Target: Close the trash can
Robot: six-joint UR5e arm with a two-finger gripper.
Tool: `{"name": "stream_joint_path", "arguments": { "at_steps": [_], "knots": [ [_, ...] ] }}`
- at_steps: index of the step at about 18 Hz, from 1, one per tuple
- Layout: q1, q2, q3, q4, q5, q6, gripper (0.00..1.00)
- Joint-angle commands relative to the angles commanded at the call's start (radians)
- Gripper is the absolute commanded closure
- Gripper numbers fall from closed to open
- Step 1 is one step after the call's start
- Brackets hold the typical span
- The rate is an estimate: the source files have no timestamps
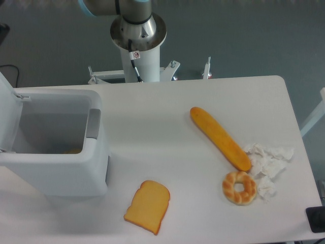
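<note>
White table (167, 152) against a grey floor, with the arm's base post (138, 38) standing at the back edge. The trash can (61, 173) sits at the left end of the table, open: its lid (9, 114) is tipped up at the left edge of the shot, and you can look straight down into the bin. The grey latch (93, 123) is on the right-hand wall, facing the middle of the table. There's a bit of something yellowish at the bottom of the bin, too little showing to say what.

The gripper is basically out of frame. There's only a dark sliver at the top left corner, so I can't tell how the jaws stand or whether it's holding anything.

Rest of the table: a slice of toast (147, 207) just right of the can's front corner, a long baguette (220, 138) lying diagonally toward the right, a bagel (239, 187) just below the baguette's lower end, and some crumpled tissue (268, 161) next to both of those, touching the bagel. Bread stuff is all well apart from the can except the toast.
</note>
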Motion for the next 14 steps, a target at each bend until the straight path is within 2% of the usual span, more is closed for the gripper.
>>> {"name": "stream_joint_path", "arguments": {
  "at_steps": [6,14],
  "knots": [
    [-0.057,-0.008,-0.005,0.0,-0.014,0.003,0.0],
    [-0.087,-0.012,-0.032,0.0,-0.014,0.002,0.0]
  ]
}}
